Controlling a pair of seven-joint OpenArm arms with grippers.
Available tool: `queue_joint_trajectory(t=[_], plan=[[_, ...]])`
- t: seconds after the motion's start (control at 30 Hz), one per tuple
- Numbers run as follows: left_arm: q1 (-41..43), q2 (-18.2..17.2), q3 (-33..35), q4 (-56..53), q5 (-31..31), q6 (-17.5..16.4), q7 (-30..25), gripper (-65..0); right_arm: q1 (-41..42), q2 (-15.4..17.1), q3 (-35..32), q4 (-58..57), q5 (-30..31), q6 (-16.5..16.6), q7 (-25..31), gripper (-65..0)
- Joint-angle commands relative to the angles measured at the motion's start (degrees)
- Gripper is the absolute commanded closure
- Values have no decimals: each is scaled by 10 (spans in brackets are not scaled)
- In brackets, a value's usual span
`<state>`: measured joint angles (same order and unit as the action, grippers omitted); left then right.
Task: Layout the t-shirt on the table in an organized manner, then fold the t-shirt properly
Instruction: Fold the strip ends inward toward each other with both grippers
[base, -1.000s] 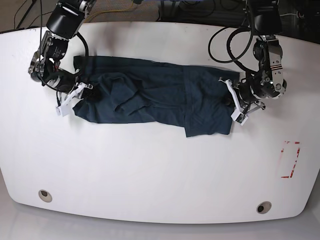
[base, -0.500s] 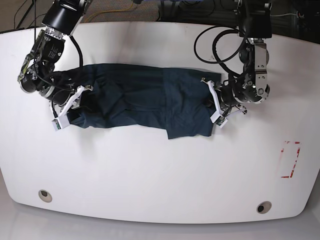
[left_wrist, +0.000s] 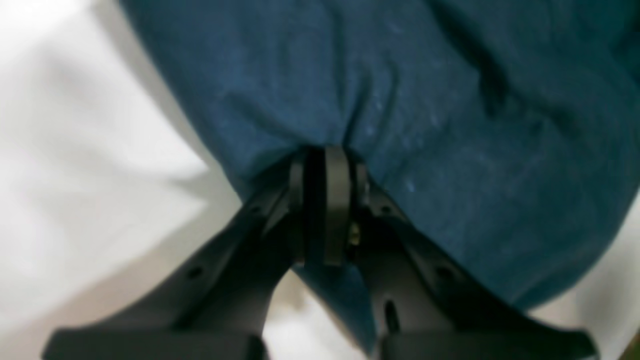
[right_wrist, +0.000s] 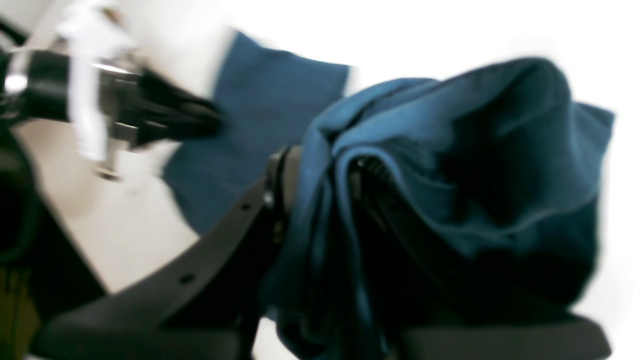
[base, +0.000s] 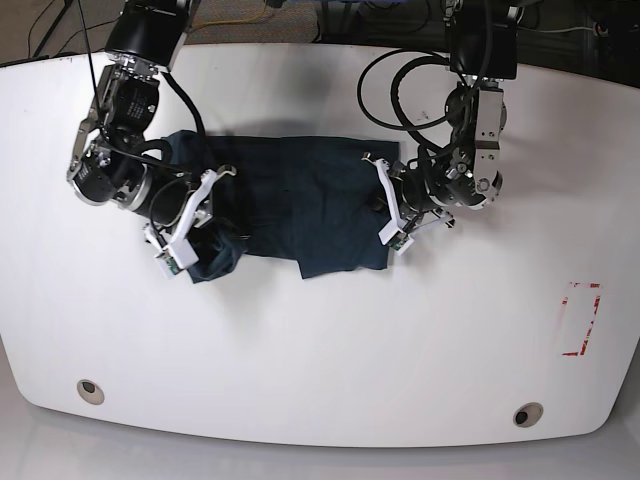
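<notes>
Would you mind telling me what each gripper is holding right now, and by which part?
Both hold the t-shirt: the left gripper pinches a fabric edge, the right gripper a bunched fold at the opposite end.

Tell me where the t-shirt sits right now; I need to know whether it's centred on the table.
In the base view the t-shirt lies bunched in the far middle of the table, pinched between the right hand and the left hand.

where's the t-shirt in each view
Base: t-shirt bunched upper centre, between both arms.
Left wrist: fills the upper right, pinched by the left end effector.
Right wrist: draped over the right end effector, centre and right.
Shared landmark: the white table.
</notes>
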<state>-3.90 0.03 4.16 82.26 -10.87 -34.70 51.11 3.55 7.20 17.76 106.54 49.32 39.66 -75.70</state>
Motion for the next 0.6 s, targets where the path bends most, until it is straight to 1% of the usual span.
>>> queue_joint_trajectory(t=[0.0,0.07,0.2,0.4,0.5,0.57], plan=[[-3,5,4,2,8,5,18,-38,16,-7,-8,9,12,3,18,-94],[-3,13,1,2,9,5,19,-38,18,-16,-18,8,12,3,20,-94],[-3,15,2,2,9,5,19,-38,19,-31,-36,8,7,3,24,-94],[-2,16,2,2,8,5,19,-38,27,-53,-63,8,-56,3,46,-94],[-1,16,2,2,8,5,19,-38,27,-64,-75,6,-74,3,58,-94],[-1,16,2,2,8,5,19,-38,27,-66,-81,-3,-75,3,61,-94]])
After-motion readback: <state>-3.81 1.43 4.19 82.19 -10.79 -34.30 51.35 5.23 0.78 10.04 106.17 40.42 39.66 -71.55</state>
